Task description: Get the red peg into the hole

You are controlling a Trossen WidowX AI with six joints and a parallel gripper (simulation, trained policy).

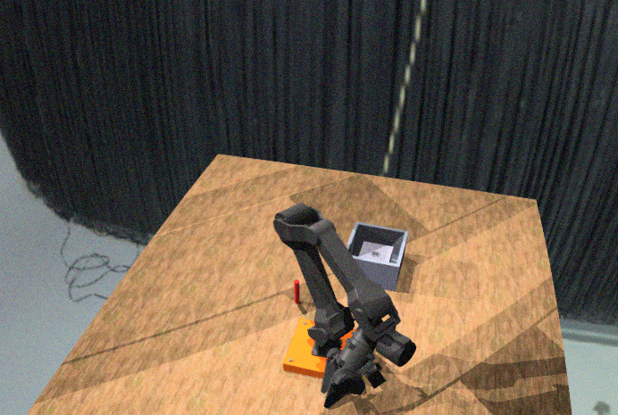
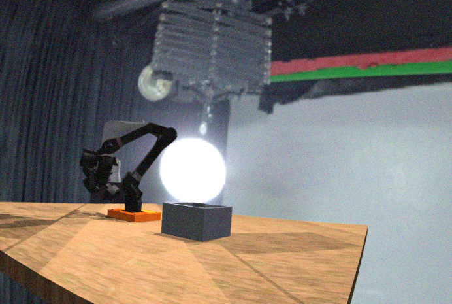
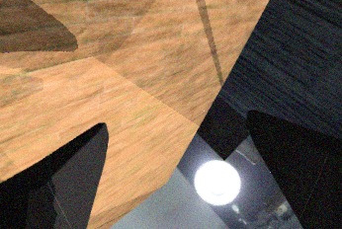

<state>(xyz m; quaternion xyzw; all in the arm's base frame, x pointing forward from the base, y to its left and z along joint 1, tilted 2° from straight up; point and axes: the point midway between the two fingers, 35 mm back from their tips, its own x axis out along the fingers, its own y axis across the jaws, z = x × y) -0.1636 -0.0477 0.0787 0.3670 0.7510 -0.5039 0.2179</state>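
Table: a wood-grained top (image 1: 199, 260) (image 2: 127, 263) (image 3: 133, 101), warm tan, crossed by long slanting shadows and darker angular patches; from the side I can see its thick brown edge.
Red peg: standing upright on the wood (image 1: 296, 291), apart from the box and near the orange base plate (image 1: 299, 350) (image 2: 151, 216).
Box: grey, open-topped, resting on the table (image 1: 374, 272) (image 2: 182, 219); a pale plate (image 1: 367, 249) with a small round hole lies at its bottom.
Arm: black (image 1: 312, 269) (image 2: 149, 157), rising from the orange base and folded back on itself.
Gripper: its fingers (image 1: 355, 391) (image 2: 102, 187) are spread wide, with nothing between them, over on the base's side, well apart from the peg.
Curtain: dark, pleated cloth (image 1: 249, 50) (image 2: 44, 110) hanging behind the table.
Floor: pale grey (image 1: 29, 300), with a thin cable (image 1: 95, 275) looped loosely on it.
Wall: pale and plain (image 2: 328, 165), under red and green bands (image 2: 358, 65).
Light: a dazzling white round glow (image 2: 193, 170) (image 3: 217, 182).
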